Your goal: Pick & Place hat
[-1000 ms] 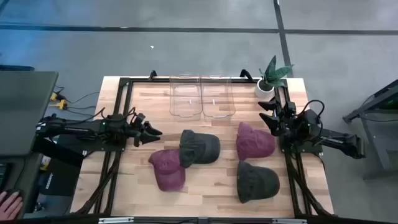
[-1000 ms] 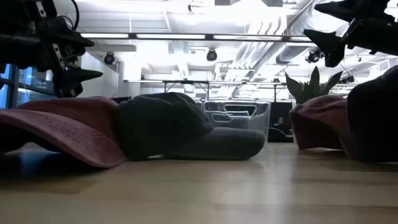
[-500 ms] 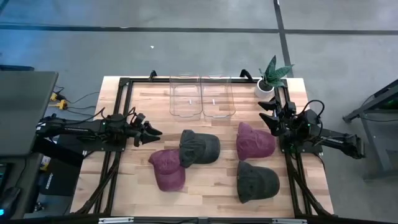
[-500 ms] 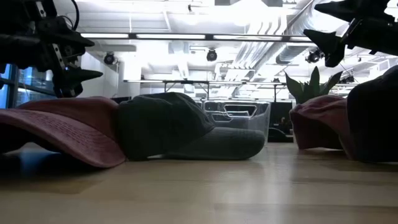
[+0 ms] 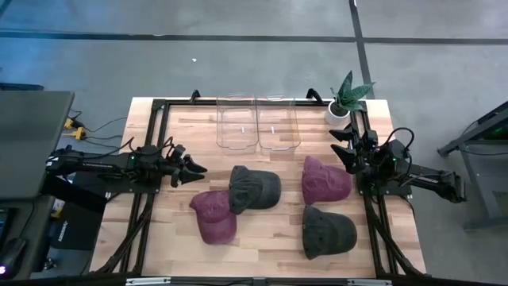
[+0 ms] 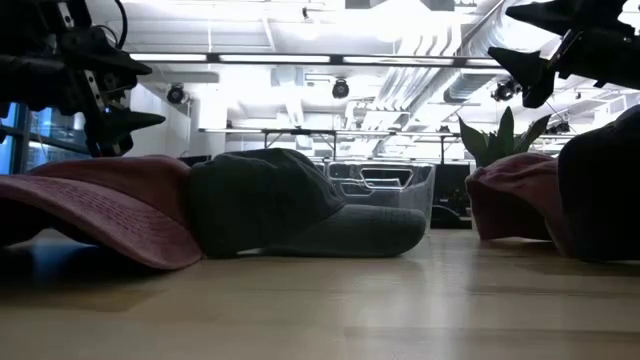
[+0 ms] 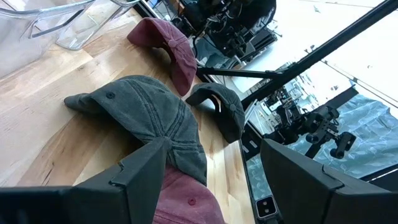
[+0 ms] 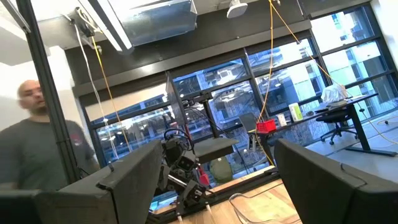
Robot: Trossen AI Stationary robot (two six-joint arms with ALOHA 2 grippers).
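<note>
Four caps lie on the wooden table (image 5: pixel 175 238), and the two clear plastic bins (image 5: pixel 257 123) at its far edge serve as the landmark. Just in front of the bins, a dark grey cap (image 5: pixel 255 188) rests with its crown overlapping a maroon cap (image 5: pixel 213 215) that sits further from the bins and toward the left arm's side. On the right arm's side, a second maroon cap (image 5: pixel 325 179) lies in front of the bins' right end, and a second dark grey cap (image 5: pixel 327 231) lies beyond it, nearest the front edge of the table. A potted plant (image 5: pixel 346 97) stands just beside the bins at the far right corner. The left gripper (image 5: pixel 195 168) hangs above the table to the left of the bins and in front of them, pointing toward the first grey cap; its fingers are spread apart with nothing between them. The right gripper (image 5: pixel 340 151) hovers near the plant, to the right of the bins, above the second maroon cap's edge, its fingers likewise parted wide and holding nothing. In the right wrist view a person (image 8: pixel 34 149) shows in the room behind.
</note>
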